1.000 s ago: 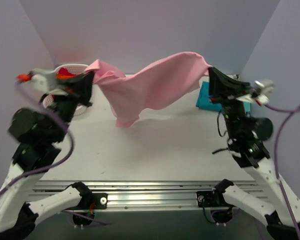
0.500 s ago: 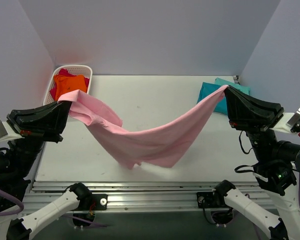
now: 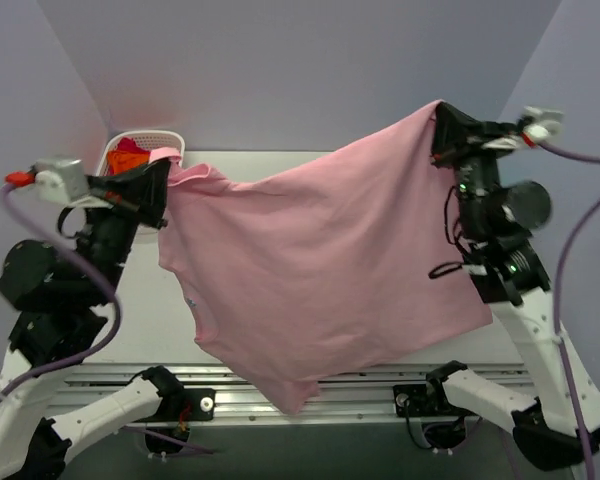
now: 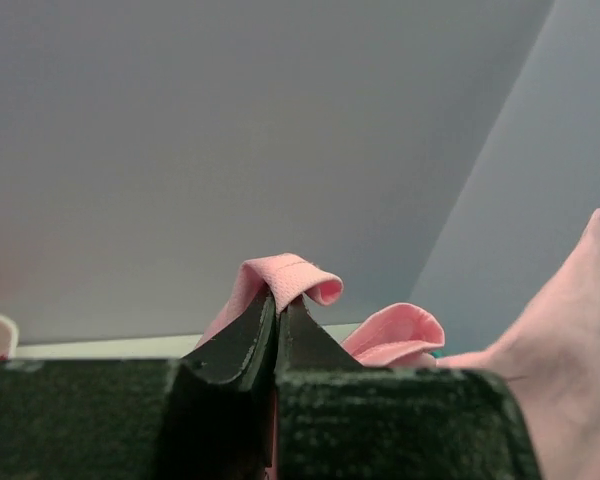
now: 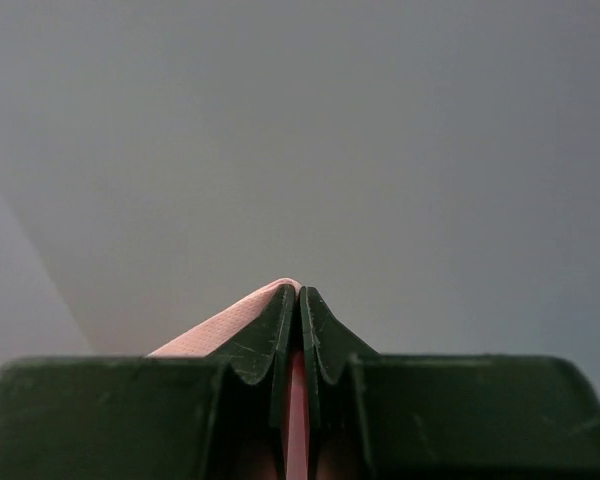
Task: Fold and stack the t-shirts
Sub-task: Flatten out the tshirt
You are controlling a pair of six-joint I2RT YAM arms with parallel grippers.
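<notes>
Above the bench: we see the pink t-shirt stretched in the air between the two arms, spread broad and flat towards the top camera.
Left fingers: pressed together on one upper corner of the shirt, at the left side. In the left wrist view the left fingers meet tip to tip, and a rolled hem of the pink t-shirt pokes out above them.
Right fingers: pressed together on the opposite upper corner, at the far right and higher than the left one. In the right wrist view the right fingers pinch a thin strip of the pink t-shirt between them.
Hang of the shirt: the top edge climbs from left to right. The lower part droops past the near edge of the bench (we cannot tell whether it touches the surface anywhere).
Basket: white, at the far-left corner of the bench, just behind the left fingers, with orange and red clothes inside.
</notes>
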